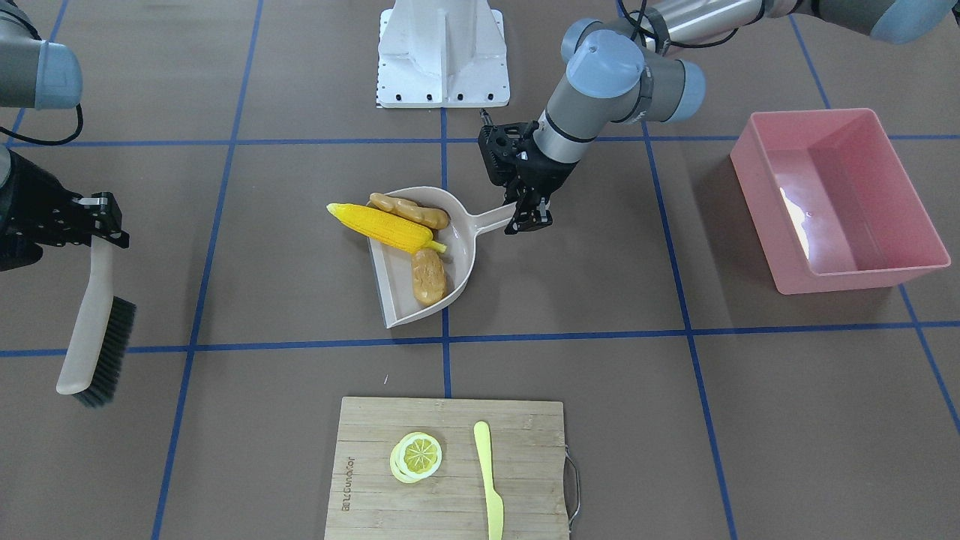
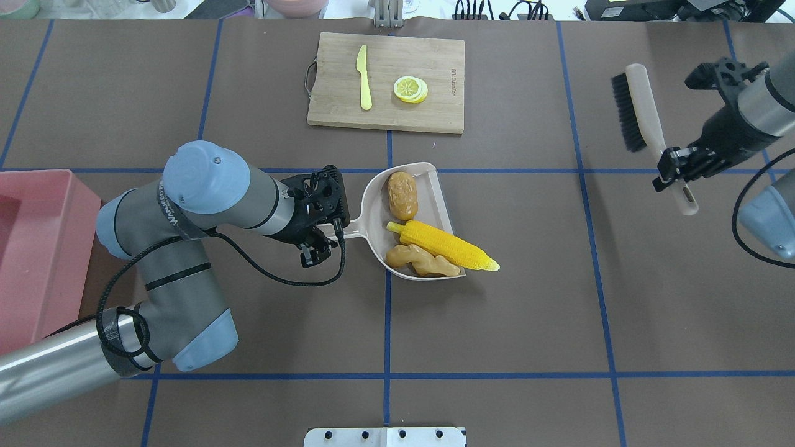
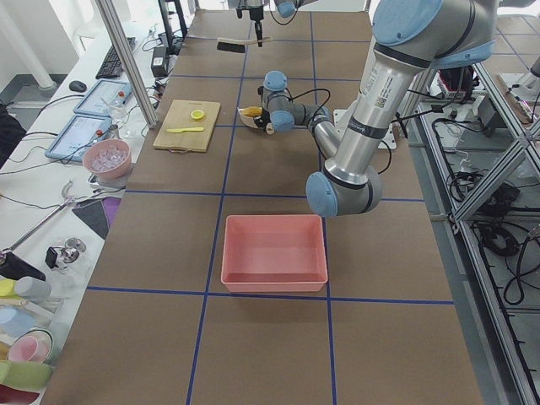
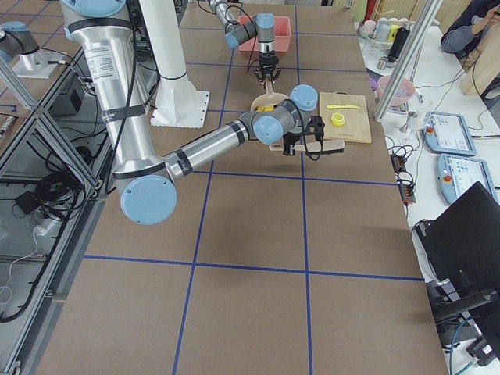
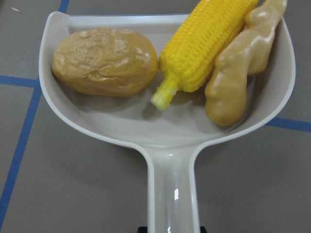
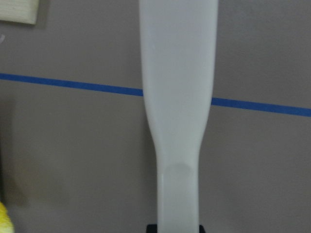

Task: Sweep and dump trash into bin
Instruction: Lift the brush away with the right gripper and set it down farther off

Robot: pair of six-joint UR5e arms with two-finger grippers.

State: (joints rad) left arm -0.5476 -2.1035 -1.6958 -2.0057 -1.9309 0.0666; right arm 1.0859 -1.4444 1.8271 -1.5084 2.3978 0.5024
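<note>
**Front-facing view.** The left gripper has its jaws clamped on the end of the dustpan handle. The pan's bowl lies straight ahead of the jaws. All three trash items are in it:
- The ginger root is on one side.
- The corn cob lies across the middle, its tip overhanging the open lip at the end farthest from the jaws.
- The potato is on the other side.

The bin sits well apart, behind the wrist and on the opposite side from the pan. The right gripper is closed on the brush handle, far from the pan.

**Overhead view.** The layout is the same. It adds the cutting board beyond the pan, with the lemon slice and knife on it. Neither belongs to the trash.

**Left wrist view.** The handle runs back between the jaws. The corn's stalk end points at the jaws. I cannot tell here whether the pan is touching the table.

**Right wrist view.** The brush handle shows, running into the jaws. The bristles are out of frame.

**Side views.** The exterior left view looks into the bin, and nothing shows inside. The other views do not confirm this as plainly.

**Judgement.** Sweeping looks done and dumping is the step in hand. The next move calls for lifting the pan level with the lip slightly raised, carrying it back over the bin, then tipping it. The overhanging corn is the likeliest item to roll off.
</note>
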